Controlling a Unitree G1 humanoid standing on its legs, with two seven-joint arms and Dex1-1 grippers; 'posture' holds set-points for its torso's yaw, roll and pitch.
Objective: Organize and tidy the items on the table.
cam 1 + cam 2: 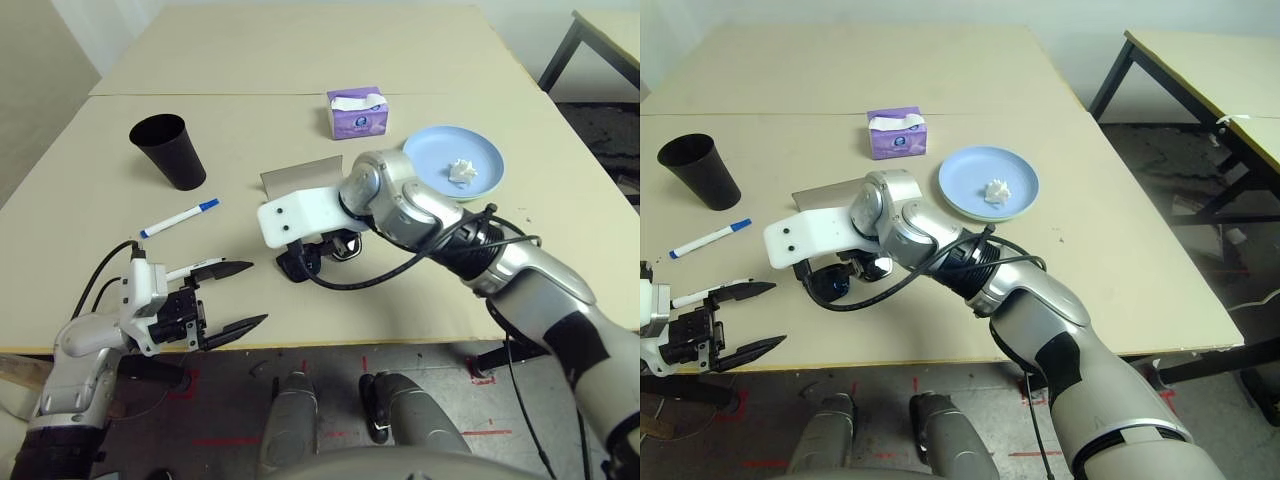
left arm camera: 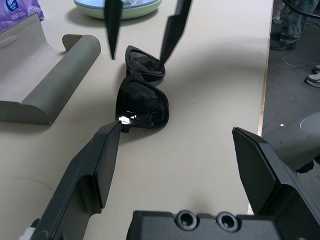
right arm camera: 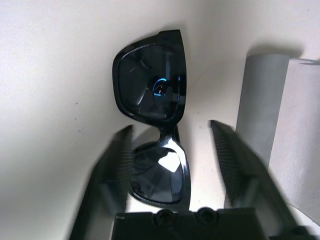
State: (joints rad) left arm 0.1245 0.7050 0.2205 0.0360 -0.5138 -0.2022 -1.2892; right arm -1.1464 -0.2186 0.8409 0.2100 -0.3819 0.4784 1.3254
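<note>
From the head camera, the right gripper (image 1: 318, 250) points down over the black sunglasses (image 1: 300, 263), which lie on the table (image 1: 80, 170) near its front edge. The grey glasses case (image 1: 300, 178) lies open just behind. The left gripper (image 1: 228, 296) hangs low on the left, fingers spread wide, holding nothing. The black cup (image 1: 170, 150) stands far left, a marker (image 1: 180, 218) lies near it, and the tissue (image 1: 461, 171) sits on the blue plate (image 1: 440, 150).

Left wrist camera: two thin black fingers (image 2: 113, 27) stand apart on either side of the sunglasses.

Right wrist camera: the fingers are apart, the sunglasses between them, not squeezed.
</note>
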